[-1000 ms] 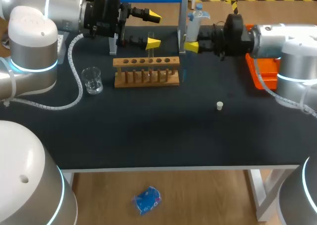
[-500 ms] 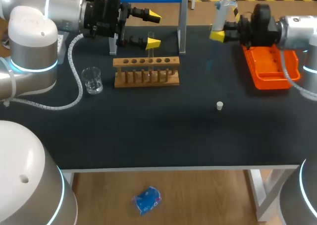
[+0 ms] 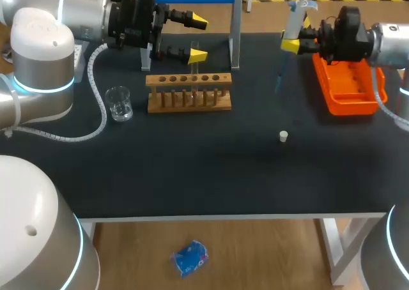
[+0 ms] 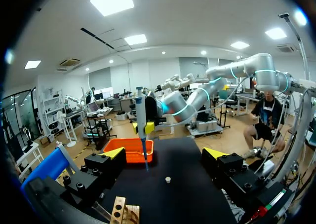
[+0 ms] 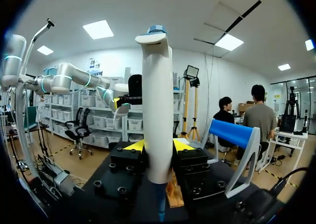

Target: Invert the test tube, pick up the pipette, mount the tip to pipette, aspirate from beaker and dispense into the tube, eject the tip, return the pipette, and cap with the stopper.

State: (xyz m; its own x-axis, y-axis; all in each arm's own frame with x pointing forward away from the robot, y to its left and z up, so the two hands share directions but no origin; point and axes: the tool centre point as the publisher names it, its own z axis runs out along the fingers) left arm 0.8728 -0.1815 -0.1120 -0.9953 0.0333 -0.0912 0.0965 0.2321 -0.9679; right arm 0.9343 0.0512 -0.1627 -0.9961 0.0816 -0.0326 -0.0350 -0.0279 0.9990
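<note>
1. Head view: right gripper (image 3: 299,38) is clamped on the pipette (image 3: 293,18), which is upright and held in the air over the table (image 3: 211,168), just beside the orange tray (image 3: 348,101)
2. Right wrist view confirms this: the white pipette body sits between both yellow-tipped fingers, touched from two sides
3. Pipette look: white body, pale blue plunger cap on top, and a thin blue shaft hanging down; too small to tell whether a tip is on it
4. Left gripper (image 3: 198,39) is spread wide and holds nothing; it is parked behind the wooden rack (image 3: 188,93), with its lower yellow tip right by the test tube (image 3: 194,65)
5. Test tube stands upright in the rack and looks clear; liquid level not readable
6. Progress, as a judgement: tube set in the rack and pipette pickup look done, and the pipette has now been moved over beside the empty tray
7. Left to do: aspirate from the beaker (image 3: 119,103), which is well apart at the rack's other end, dispense, eject the tip and return the pipette
8. Stopper (image 3: 283,135) lies loose on the table in front of the rack, so capping is not yet done
</note>
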